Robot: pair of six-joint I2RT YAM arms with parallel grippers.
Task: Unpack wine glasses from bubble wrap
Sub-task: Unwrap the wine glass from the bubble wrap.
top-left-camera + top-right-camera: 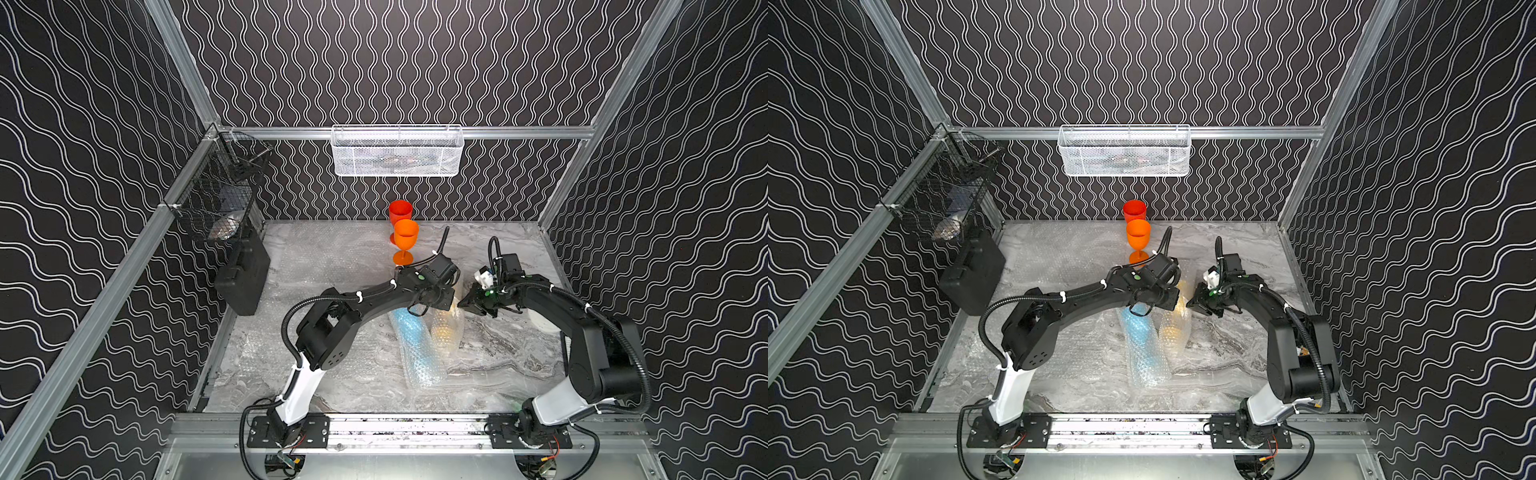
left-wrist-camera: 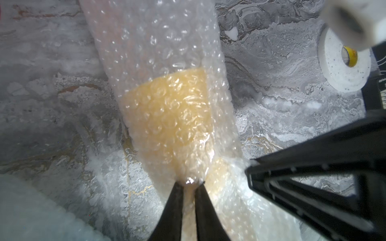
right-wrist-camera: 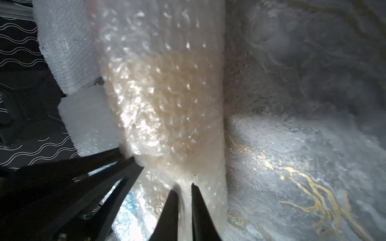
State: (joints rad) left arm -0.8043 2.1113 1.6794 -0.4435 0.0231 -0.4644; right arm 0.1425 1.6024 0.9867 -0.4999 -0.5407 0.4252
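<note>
A bubble wrap roll (image 2: 167,41) showing a yellow wine glass (image 2: 171,116) lies mid-table in both top views (image 1: 444,330). My left gripper (image 2: 191,183) is shut on the wrap at the narrow part below the yellow bowl. My right gripper (image 3: 184,186) faces it from the right (image 1: 461,303). Its jaws stand a narrow gap apart with a fold of the same wrap between them. A second roll with a light blue glass (image 1: 411,336) lies alongside. Red (image 1: 400,212) and orange (image 1: 406,237) glasses stand bare and upright at the back.
Flat bubble wrap sheets (image 1: 316,257) cover the back left of the marble table. A black case (image 1: 245,278) leans at the left wall under a black wire basket (image 1: 216,199). A white mesh basket (image 1: 397,151) hangs on the back wall. A white tape roll (image 2: 342,68) lies right.
</note>
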